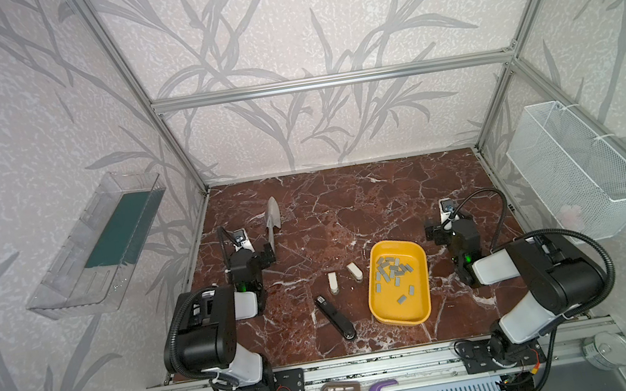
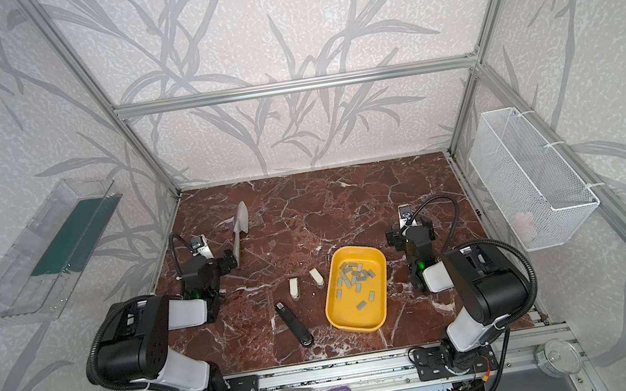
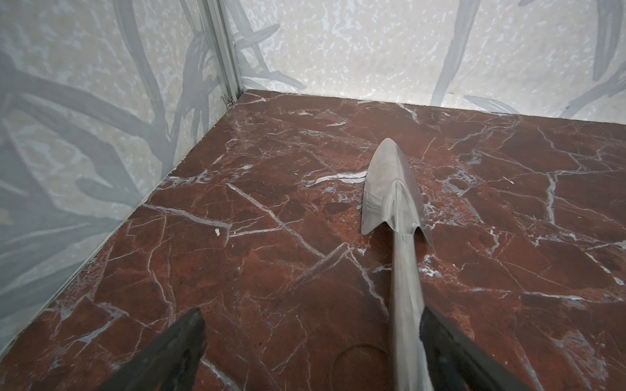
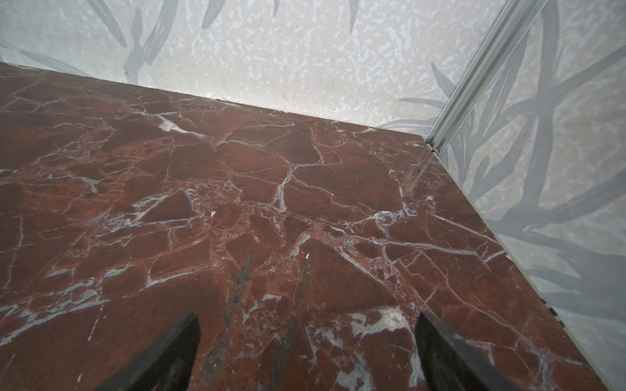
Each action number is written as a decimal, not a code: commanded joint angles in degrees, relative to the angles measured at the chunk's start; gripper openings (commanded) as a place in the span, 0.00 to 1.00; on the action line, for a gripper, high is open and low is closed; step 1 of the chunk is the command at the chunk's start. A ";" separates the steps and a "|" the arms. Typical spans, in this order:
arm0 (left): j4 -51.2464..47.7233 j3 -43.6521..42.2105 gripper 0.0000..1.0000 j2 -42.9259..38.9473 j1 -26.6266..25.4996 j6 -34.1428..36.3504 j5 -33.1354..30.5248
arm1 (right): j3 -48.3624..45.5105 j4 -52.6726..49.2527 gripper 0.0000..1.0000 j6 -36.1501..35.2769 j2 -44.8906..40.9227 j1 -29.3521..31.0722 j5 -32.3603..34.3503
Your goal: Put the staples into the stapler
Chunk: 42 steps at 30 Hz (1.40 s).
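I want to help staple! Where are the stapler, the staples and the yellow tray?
stapler (image 1: 335, 318): in a top view, middle of its black body.
staples (image 1: 392, 270): in a top view, the grey heap.
yellow tray (image 1: 389, 306): in a top view, its bare floor.

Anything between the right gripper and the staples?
Nothing visible. The right gripper is open above the table; the staples lie uncovered in the tray, whose rim is the only thing to clear.
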 commanded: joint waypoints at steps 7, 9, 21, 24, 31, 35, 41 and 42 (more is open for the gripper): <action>0.72 1.34 0.99 0.44 -0.35 1.12 -0.07 | 0.47 1.76 0.99 -0.35 0.34 0.22 1.21; 0.67 1.37 0.99 0.38 -0.37 1.12 -0.03 | 0.42 1.73 0.99 -0.35 0.34 0.22 1.25; -30.25 6.02 0.99 -25.09 -0.93 -11.93 -15.26 | 0.98 -13.68 0.99 3.30 -18.75 2.38 13.65; -43.78 9.65 0.99 -33.73 -0.83 -21.54 -8.99 | 4.97 -33.44 0.99 13.13 -29.89 2.46 15.16; -54.85 22.98 0.99 -36.91 -0.51 -33.42 23.90 | 16.75 -61.70 0.99 25.19 -50.09 -1.86 -17.91; -60.43 18.89 0.99 -37.33 2.79 -43.15 19.97 | 21.79 -73.15 0.99 34.39 -50.56 5.02 -21.76; -56.06 15.70 0.99 -42.20 2.96 -37.12 36.22 | 25.23 -83.08 0.99 37.70 -43.78 45.99 13.50; -57.43 14.99 0.99 -44.45 2.14 -35.24 35.04 | 25.52 -83.88 0.99 39.28 -41.91 51.67 18.17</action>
